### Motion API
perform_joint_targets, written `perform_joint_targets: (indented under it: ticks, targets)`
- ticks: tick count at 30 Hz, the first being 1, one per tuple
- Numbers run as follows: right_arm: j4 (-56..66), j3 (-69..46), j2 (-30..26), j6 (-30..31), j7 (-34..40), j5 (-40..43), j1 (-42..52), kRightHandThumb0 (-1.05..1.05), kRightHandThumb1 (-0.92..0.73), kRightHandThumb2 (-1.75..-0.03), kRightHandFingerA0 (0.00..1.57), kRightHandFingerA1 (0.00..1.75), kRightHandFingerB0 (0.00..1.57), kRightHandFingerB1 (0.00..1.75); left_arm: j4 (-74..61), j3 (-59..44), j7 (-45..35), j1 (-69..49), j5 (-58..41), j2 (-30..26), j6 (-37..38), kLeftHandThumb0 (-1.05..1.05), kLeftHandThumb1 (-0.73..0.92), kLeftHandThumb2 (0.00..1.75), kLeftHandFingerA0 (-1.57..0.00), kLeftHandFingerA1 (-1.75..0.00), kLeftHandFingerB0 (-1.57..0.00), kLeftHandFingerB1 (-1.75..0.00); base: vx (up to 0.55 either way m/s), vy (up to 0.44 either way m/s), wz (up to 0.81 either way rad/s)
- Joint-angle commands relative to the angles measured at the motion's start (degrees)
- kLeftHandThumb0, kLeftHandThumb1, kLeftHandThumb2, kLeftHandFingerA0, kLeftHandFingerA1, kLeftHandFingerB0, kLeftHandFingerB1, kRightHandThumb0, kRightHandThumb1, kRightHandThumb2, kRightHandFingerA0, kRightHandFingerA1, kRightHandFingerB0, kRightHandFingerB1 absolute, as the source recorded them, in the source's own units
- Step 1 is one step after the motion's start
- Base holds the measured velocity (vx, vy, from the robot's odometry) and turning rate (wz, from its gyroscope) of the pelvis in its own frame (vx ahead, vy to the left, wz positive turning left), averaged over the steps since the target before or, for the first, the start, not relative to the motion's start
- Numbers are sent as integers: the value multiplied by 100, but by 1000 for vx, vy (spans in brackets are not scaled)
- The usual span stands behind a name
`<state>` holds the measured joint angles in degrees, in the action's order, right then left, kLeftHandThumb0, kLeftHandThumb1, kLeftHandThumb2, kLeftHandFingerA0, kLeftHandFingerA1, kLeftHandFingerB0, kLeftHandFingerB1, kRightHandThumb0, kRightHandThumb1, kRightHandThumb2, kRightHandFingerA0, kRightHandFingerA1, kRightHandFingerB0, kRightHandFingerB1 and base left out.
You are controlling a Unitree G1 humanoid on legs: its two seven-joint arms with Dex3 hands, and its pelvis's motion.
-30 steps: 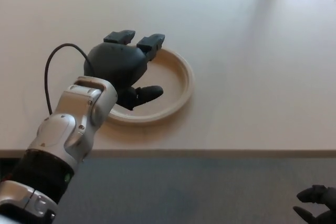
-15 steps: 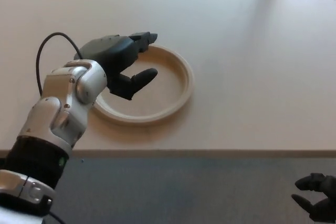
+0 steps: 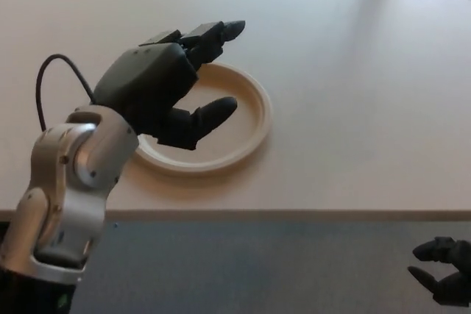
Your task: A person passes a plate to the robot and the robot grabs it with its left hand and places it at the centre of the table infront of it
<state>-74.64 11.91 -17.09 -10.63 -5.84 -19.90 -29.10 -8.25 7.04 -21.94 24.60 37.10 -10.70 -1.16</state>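
Note:
A cream plate [image 3: 239,137] with a raised rim lies flat on the pale table [image 3: 353,93], near its front edge. My left hand [image 3: 165,90] hovers above the plate's left part, raised off it, open with thumb and fingers spread and nothing held. It hides the plate's left rim. My right hand [image 3: 445,270] shows only at the bottom right corner, below the table edge, fingers loosely apart and holding nothing.
The table's front edge [image 3: 294,213] runs across the lower picture, with dark grey floor [image 3: 257,270] below it. A black cable [image 3: 55,79] loops from my left wrist over the table.
My left hand has let go of the plate and lifted up and toward the camera, fingers spreading. The plate stays put on the table. The right hand has barely moved.

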Motion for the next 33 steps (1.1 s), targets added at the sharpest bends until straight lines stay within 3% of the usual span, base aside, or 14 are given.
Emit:
perform_joint_targets:
  ticks: [1,3,4,9,10,13,14,15,18,20,27,28,31,33]
  targets:
    - [-97,55,-81,31,-9,-52,579,-80,-83,-65,29,53,25,40,-3328,-1247,289,-2369,-2038,66,1094,-36,48,106,0,-48,0,-48,0,0,0]
    - [-96,43,-67,-10,14,-35,666,-79,-83,-65,29,54,25,40,-3714,-1681,204,-2992,-2650,37,1435,-36,50,107,0,-47,0,-49,0,0,0]
    - [-93,52,-71,-22,20,-43,690,-80,-83,-65,29,54,26,41,-3832,-1756,187,-3159,-2756,54,1450,-75,86,67,-25,-29,-13,-25,0,0,0]
    - [-105,135,-51,-10,89,-120,802,-81,-85,-66,29,54,25,41,-4322,-2102,56,-4117,-3422,153,1529,-77,69,99,-28,-47,-15,-41,0,0,0]
    - [-110,109,-45,5,68,-88,818,-81,-83,-65,27,55,24,42,-4239,-2173,-13,-4416,-3569,132,1684,-74,83,66,-47,-36,-29,-30,0,0,0]
    - [-115,-6,-34,8,-15,45,870,-81,-82,-65,26,54,24,41,-4037,-2250,-173,-4964,-3855,106,1837,-74,80,65,-52,-38,-37,-32,0,0,0]
    - [-105,-6,-39,-14,-20,49,894,-81,-82,-65,29,56,24,42,-3889,-2261,-218,-5076,-3837,68,1874,-72,65,98,-57,-56,-38,-48,0,0,0]
    - [-107,21,-35,-14,-12,22,915,-79,-82,-65,31,53,25,40,-3625,-2261,-271,-5170,-3768,-10,1982,-70,80,65,-76,-44,-50,-36,0,0,0]
    - [-112,71,-18,-2,6,-28,959,-79,-82,-65,32,54,25,40,-3234,-2253,-345,-5363,-3627,-140,2087,-73,66,99,-70,-59,-46,-51,0,0,0]
    - [-107,106,-18,-5,35,-67,973,-80,-83,-65,29,54,25,41,-2815,-2198,-344,-5410,-3377,-226,2049,-75,82,66,-71,-43,-56,-38,0,0,0]
    - [-110,143,10,19,36,-72,1017,-82,-83,-65,28,55,24,42,-594,-1803,58,-5204,-2249,-666,2397,-76,81,65,-79,-44,-56,-38,0,0,0]
    - [-104,149,3,31,40,-78,994,-81,-84,-66,30,56,24,41,-444,-1742,111,-5130,-2114,-722,2337,-76,66,101,-75,-60,-51,-53,0,0,0]
    - [-89,163,-20,20,51,-94,949,-81,-84,-66,31,56,24,41,188,-1521,251,-4824,-1712,-930,2224,-76,67,102,-74,-61,-49,-53,0,0,0]
    - [-92,151,-21,-12,62,-84,956,-81,-84,-65,30,55,25,42,757,-1368,390,-4601,-1493,-1089,2188,-78,84,66,-100,-63,-56,-38,0,0,0]
